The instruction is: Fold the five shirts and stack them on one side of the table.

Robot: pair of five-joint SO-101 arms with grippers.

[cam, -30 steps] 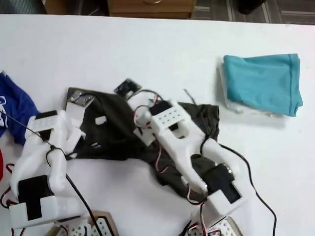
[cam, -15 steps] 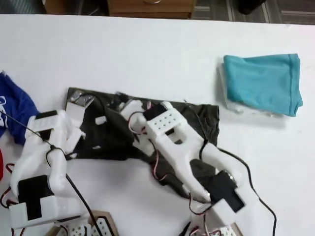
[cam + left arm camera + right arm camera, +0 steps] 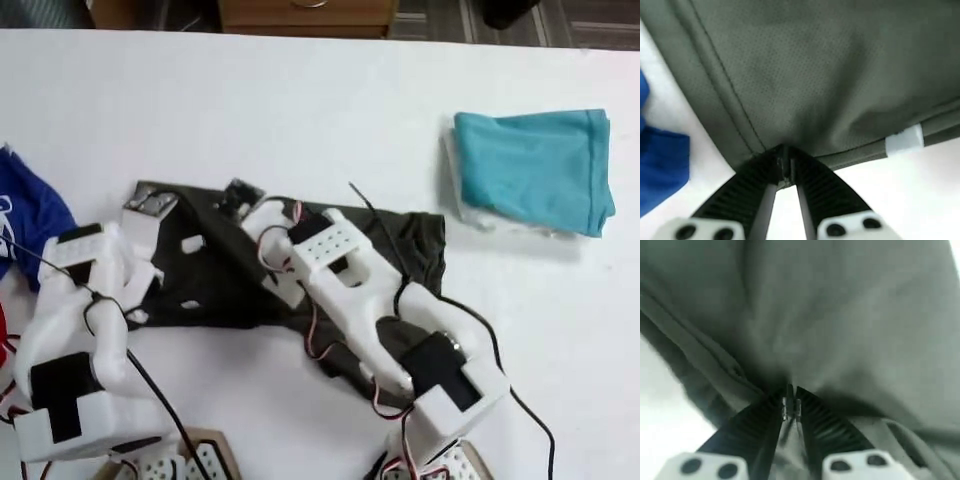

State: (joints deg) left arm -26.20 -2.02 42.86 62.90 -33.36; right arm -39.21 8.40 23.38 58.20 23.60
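We see the dark olive shirt spread near the table's centre. Our left gripper has its jaws clamped on the shirt's hem at its 8 o'clock corner. Our right gripper pinches the cloth tight around 7 o'clock. A folded teal shirt lies at the table's 2 o'clock and a blue shirt at 9 o'clock.

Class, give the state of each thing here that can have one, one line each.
dark shirt: spread out, rumpled
teal shirt: folded
blue shirt: bunched, unfolded
left end effector: shut on dark shirt
right end effector: shut on dark shirt
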